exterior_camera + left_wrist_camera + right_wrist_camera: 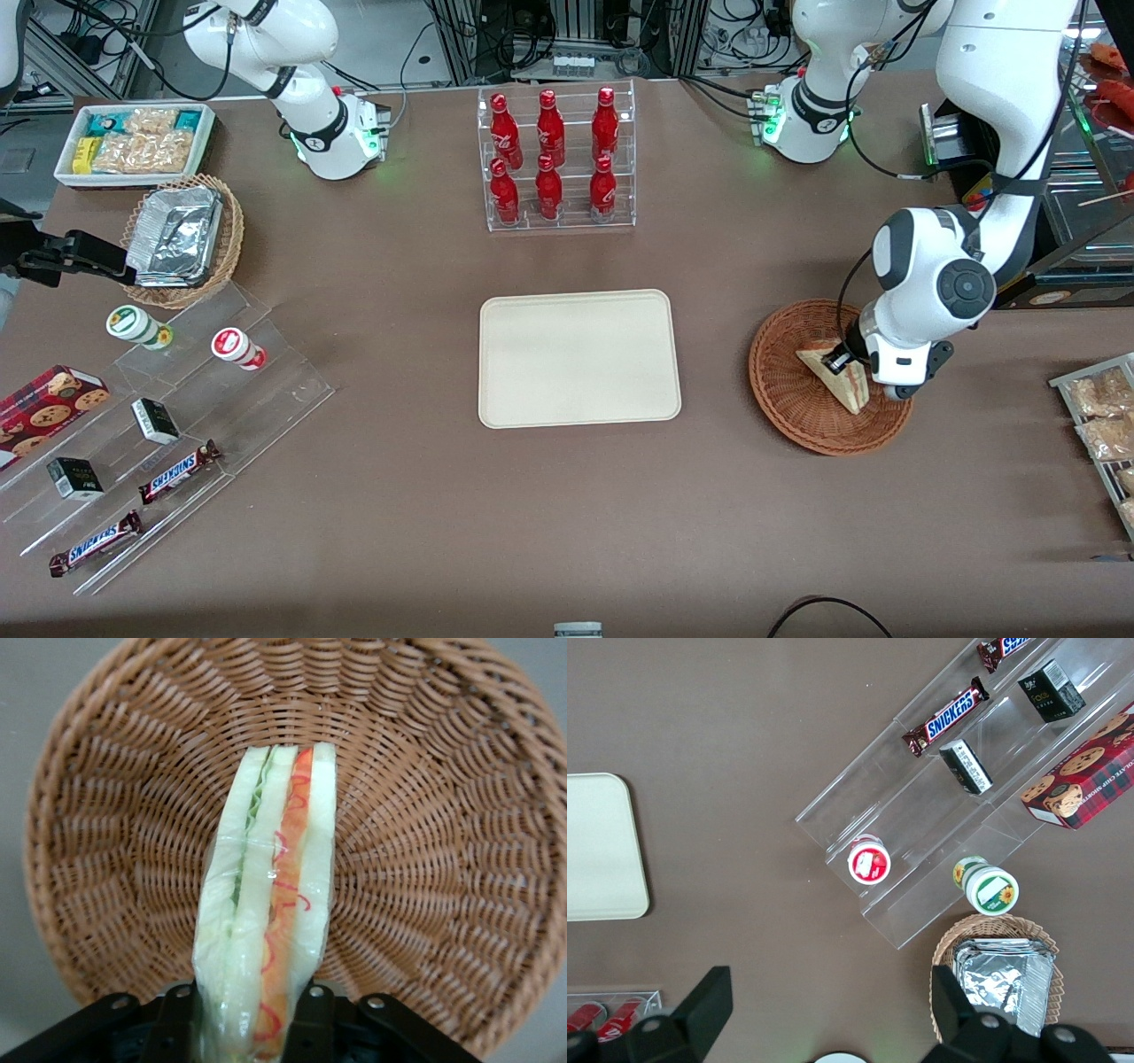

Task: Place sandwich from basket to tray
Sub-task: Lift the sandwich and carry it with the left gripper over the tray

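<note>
The sandwich (833,379) is a wrapped wedge standing on edge in the reddish-brown woven basket (788,394), toward the working arm's end of the table. My left gripper (840,361) reaches down into the basket and is shut on the sandwich. In the left wrist view the sandwich (275,895) shows its pale bread with green, red and orange layers. The black fingers (312,1017) press both of its sides, over the basket's weave (443,859). The cream tray (578,359) lies flat at mid-table beside the basket, with nothing on it.
A clear rack of red bottles (554,159) stands farther from the camera than the tray. At the parked arm's end are a tan wicker basket of foil containers (182,239), a white snack bin (133,142) and a stepped acrylic display (151,443). Snack packets (1103,416) lie at the working arm's table edge.
</note>
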